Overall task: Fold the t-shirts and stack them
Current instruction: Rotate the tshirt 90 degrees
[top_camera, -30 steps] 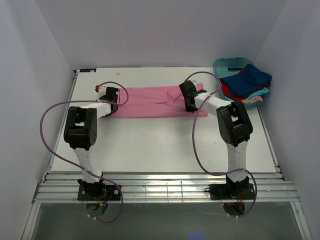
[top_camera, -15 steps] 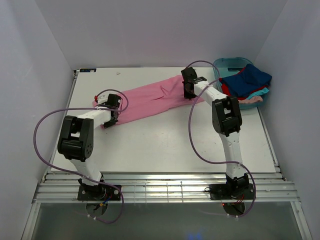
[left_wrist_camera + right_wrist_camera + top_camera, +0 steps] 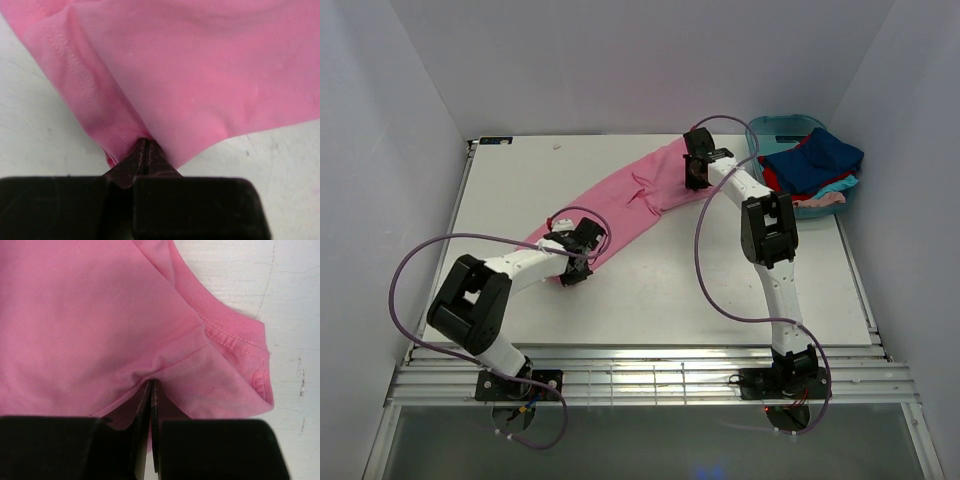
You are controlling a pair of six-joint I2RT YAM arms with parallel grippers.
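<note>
My two arms: white links, black joints, purple cables.
On the wrist cameras I see black fingers [image 3: 136,161] tapering to thin tips, with a broad matte-black block [image 3: 190,210] just behind them. Further back from the fingers, the left arm [image 3: 525,264] and right arm [image 3: 732,186] alternate white tubes with chunky black housings; a purple cable [image 3: 408,262] loops off each, down to black bases [image 3: 516,386].

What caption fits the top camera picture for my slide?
The left gripper and right gripper pinch opposite ends of the pink t-shirt, angled across the table.
</note>
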